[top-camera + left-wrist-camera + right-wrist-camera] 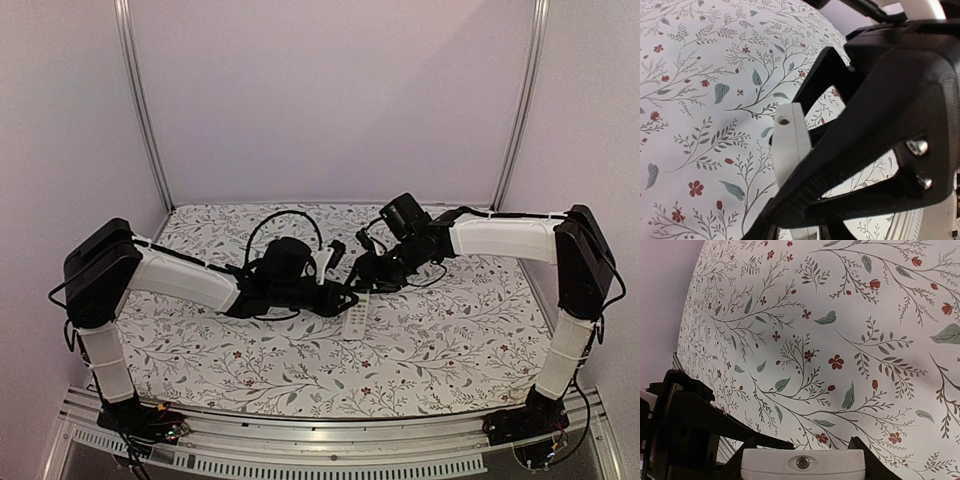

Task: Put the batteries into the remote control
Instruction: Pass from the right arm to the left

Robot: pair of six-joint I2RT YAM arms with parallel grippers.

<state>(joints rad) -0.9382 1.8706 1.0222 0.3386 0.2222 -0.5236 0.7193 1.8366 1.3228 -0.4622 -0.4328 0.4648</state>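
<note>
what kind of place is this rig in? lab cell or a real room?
Most likely a lab test booth, not a home: plain white walls framed by aluminium posts, an aluminium rail carrying both arm bases, and a floral cloth as the work surface.

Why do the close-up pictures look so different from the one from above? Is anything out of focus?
Top external view: soft, even, purplish light, with faint shadows on the flowered cloth. Left wrist view: the right gripper looms large and near-black. Right wrist view: the cloth is sharp, with a grey shadow band across it; the remote control is bright and cut off by the bottom edge.
</note>
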